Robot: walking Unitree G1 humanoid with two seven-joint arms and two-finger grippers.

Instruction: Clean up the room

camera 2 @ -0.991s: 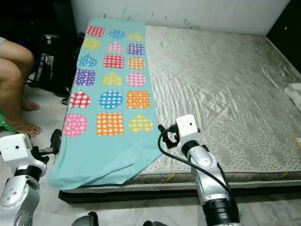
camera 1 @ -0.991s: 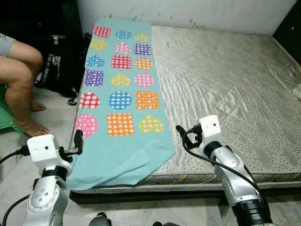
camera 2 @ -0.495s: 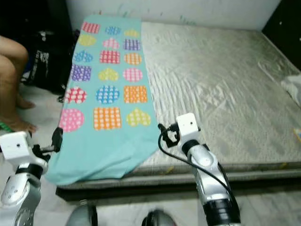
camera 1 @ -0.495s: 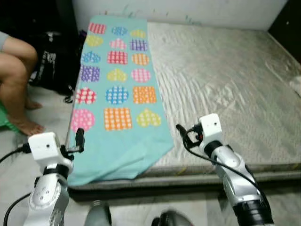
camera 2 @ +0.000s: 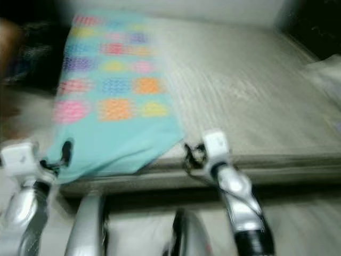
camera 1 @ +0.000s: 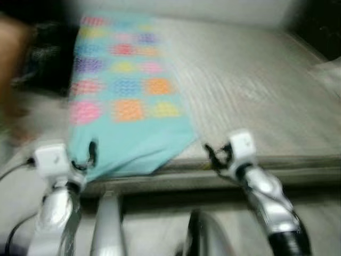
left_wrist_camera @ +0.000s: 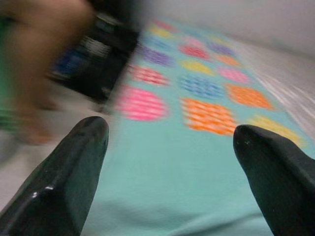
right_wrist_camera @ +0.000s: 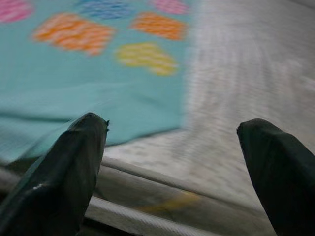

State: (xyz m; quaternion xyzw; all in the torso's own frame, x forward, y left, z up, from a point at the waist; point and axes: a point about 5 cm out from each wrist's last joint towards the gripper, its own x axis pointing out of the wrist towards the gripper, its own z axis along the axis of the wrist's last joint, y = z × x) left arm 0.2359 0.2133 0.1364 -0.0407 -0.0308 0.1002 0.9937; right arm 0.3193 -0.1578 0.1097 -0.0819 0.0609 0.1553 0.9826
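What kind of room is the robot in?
Probably a bedroom. A big bare mattress lies low on the floor, a teal blanket with colourful shapes is spread along one side, and a dark bag sits beside it.

bed surface: the mattress (camera 1: 256, 90) lies bare and open beside the teal blanket (camera 1: 128, 128).
blanket edge: it hangs over the mattress's near corner.
beside the mattress: a blurred person's leg (left_wrist_camera: 44, 59) and a dark bag (left_wrist_camera: 93, 64).

No legible text; frames too blurred
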